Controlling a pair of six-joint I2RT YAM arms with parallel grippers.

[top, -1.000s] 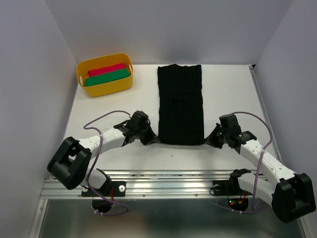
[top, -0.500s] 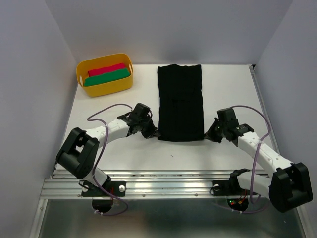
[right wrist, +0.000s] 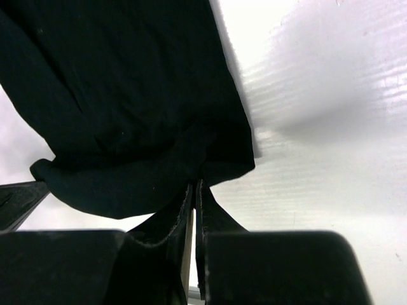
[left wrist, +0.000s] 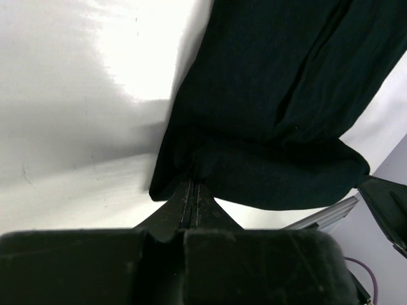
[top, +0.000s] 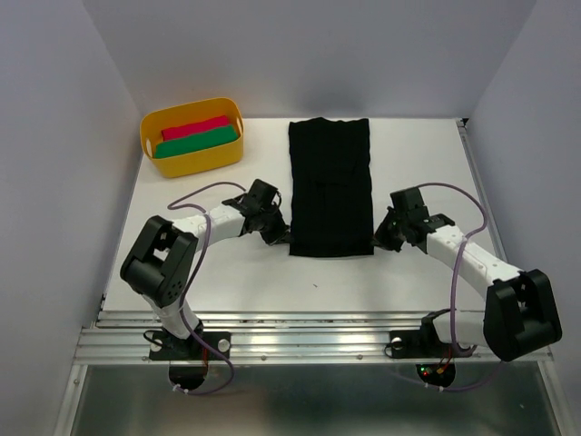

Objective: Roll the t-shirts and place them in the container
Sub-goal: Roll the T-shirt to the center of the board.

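Both arms have pushed forward over the last second, elbows swinging inward, and the near hem of the black t-shirt (top: 330, 182) has travelled up the worktop (top: 318, 282) with them.

Left hand (top: 279, 235): closed, pinching the near left corner of the hem. Right hand (top: 381, 239): closed the same way on the near right corner. Wrist views show cloth bunched at both sets of tips, with the hem lifted.

Reads as the hem about to be let go, with no roll started yet; all the length is left to roll.

Beyond the hands, the shirt lies flat as a long narrow strip running toward the far edge.

Far left, well apart: yellow tub (top: 147, 136) holding a green roll (top: 195, 143) and a red roll (top: 195, 127) side by side.
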